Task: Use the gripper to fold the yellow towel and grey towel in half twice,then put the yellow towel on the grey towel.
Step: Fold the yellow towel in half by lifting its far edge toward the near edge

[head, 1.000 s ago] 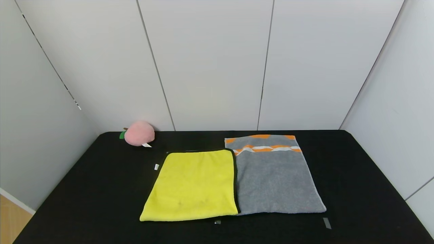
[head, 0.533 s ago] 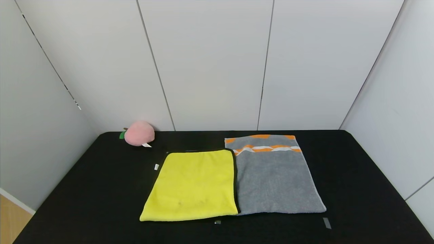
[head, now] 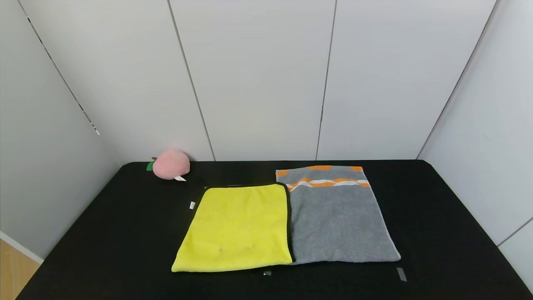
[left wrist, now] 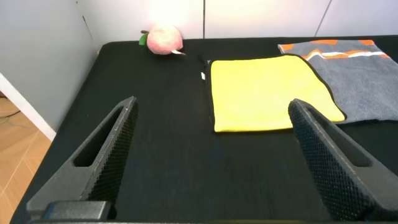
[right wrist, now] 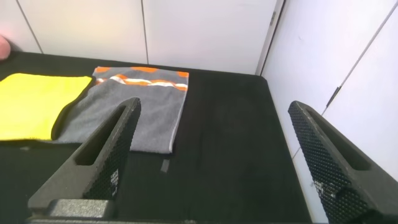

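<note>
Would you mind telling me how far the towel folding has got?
Nothing is done yet: the yellow towel and grey towel both lie spread flat on the table, side by side, the yellow edge just over the grey. Nothing is in hand; the left gripper and right gripper hang open, back from the towels. All folds and the stacking remain.

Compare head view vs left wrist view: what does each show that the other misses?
Head only: the whole grey towel down to its near edge, the tape mark on the table off its near right corner, and neither gripper.
Left wrist only: the left gripper, open and empty, above the near left part of the table, and the wooden floor beside it.
Both: the yellow towel flat and unfolded, its right edge over the grey towel's left edge; the orange and white stripes at the far end; the pink plush peach at the far left; the black table.
</note>
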Controlling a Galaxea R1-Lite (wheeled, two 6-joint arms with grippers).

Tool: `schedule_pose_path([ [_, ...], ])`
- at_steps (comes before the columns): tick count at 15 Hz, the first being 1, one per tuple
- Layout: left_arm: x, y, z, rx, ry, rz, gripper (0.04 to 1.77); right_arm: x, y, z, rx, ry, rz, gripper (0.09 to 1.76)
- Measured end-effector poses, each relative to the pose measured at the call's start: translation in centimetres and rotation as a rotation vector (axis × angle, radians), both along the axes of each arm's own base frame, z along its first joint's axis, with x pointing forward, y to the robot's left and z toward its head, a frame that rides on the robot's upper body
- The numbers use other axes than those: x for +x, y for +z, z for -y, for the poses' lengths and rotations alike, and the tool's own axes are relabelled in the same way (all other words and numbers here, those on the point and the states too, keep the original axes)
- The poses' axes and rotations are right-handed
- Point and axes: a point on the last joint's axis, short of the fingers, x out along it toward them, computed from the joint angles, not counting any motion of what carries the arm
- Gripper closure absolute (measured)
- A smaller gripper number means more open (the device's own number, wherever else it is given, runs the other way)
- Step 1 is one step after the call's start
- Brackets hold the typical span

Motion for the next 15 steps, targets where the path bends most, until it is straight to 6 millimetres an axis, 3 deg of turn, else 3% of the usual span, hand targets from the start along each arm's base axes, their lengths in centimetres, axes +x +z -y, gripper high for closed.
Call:
schedule_pose_path([
  [1, 0.0, 0.0, 0.0, 0.0, 0.0, 0.0, 0.09, 0.0, 0.0, 0.0, 0.0, 0.0, 0.0, 0.14],
  [2, 0.3, 1.4, 0.0, 0.0, 0.0, -0.013, 0.09, 0.3, 2.3, 0.0, -0.001, 0.009, 0.002, 0.14],
  [3, 0.5, 1.7, 0.0, 0.0, 0.0, -0.028, 0.09, 0.6, 2.7, 0.0, -0.001, 0.011, -0.014, 0.14],
  [8, 0.5, 1.7, 0.0, 0.0, 0.0, -0.032, 0.09, 0.7, 2.8, 0.0, -0.001, 0.011, -0.019, 0.14],
  [9, 2.0, 6.6, 0.1, 0.014, -0.04, -0.059, 0.09, 1.3, 7.9, -0.3, -0.093, 0.157, 0.045, 0.14],
  [10, 5.0, 8.9, 0.1, 0.047, -0.066, -0.177, 0.09, 6.4, 10.0, -0.5, -0.096, 0.189, -0.154, 0.13],
  [11, 5.7, 9.2, 0.1, 0.062, -0.072, -0.245, 0.09, 8.2, 12.1, -0.6, -0.105, 0.203, -0.137, 0.13],
  [15, 6.9, 10.9, 0.2, 0.105, -0.108, -0.323, 0.09, 10.9, 12.4, -0.6, -0.098, 0.212, -0.225, 0.13],
])
